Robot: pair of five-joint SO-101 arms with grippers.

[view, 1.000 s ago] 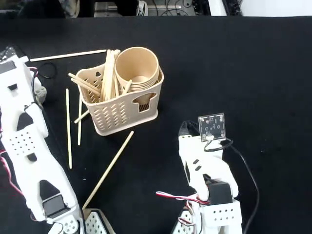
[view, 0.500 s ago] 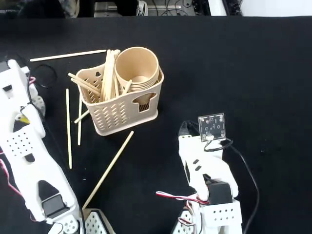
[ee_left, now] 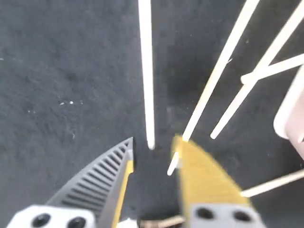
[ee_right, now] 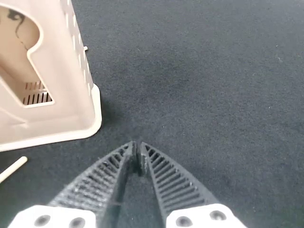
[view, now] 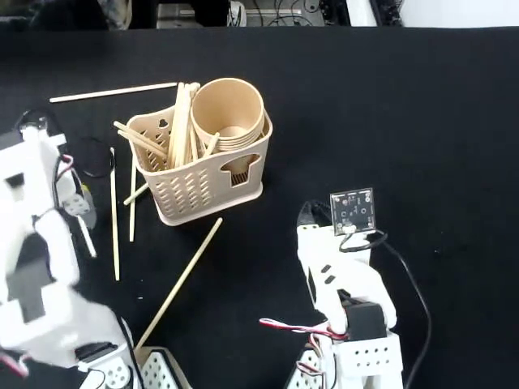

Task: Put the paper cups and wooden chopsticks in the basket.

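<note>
Black table (view: 422, 113), w/ the basket (view: 203, 194) upright on it. In the basket we see stacked cups (view: 229, 109) and, beside them, a bunch of sticks (view: 183, 121). Loose sticks lie on the table near the basket: two thin ones (view: 113, 212) on its L side, a long one (view: 180, 279) in front, another (view: 113, 92) behind. L gripper (ee_left: 153, 141), on the basket's L side, has jaws partly open w/ a stick end (ee_left: 146, 71) between them, not pinched. R gripper (ee_right: 136, 146), to the R of the basket, has jaws closed, empty.
</note>
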